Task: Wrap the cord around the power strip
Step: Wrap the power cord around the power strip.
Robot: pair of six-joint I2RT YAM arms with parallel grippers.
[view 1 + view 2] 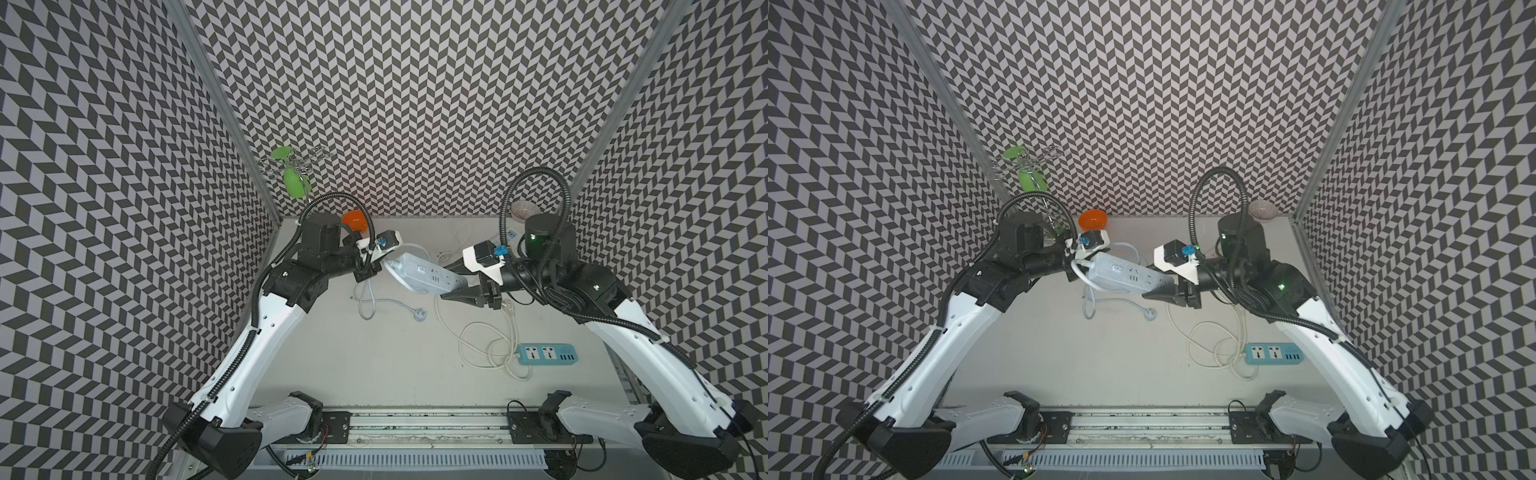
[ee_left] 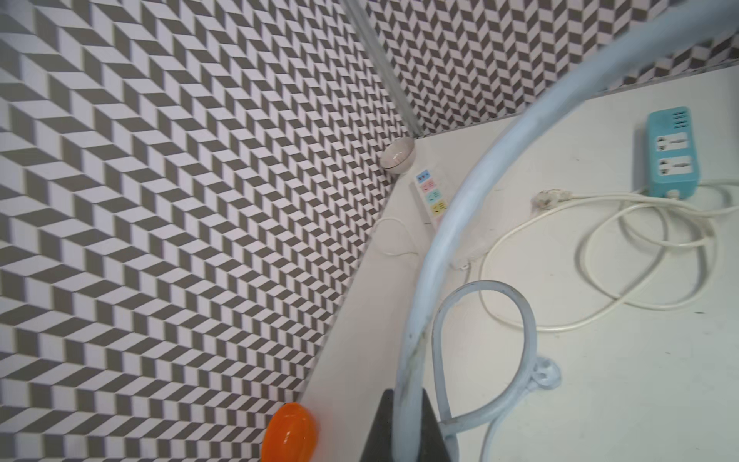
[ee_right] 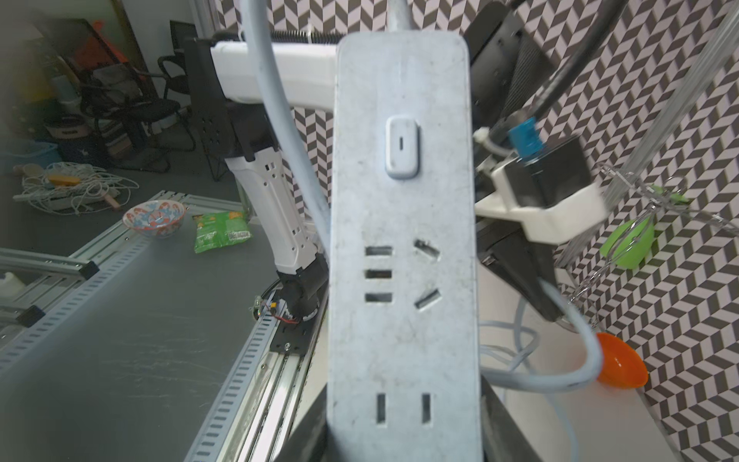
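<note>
As right fingers (image 1: 465, 296) clamp strip (image 1: 424, 275), cord (image 2: 438, 240) hangs

The power strip (image 1: 424, 277) and cord (image 2: 436, 240) are pale blue-grey, the short strip (image 1: 547, 353) teal, the bowl (image 1: 354, 220) orange, the walls (image 1: 415, 104) grey-and-white chevron.

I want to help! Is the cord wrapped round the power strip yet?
Not yet. Done: the right end effector holds the power strip up. In hand: the left end effector pinches the cord. Left: the winding; loose loops and the plug lie on the table.
</note>
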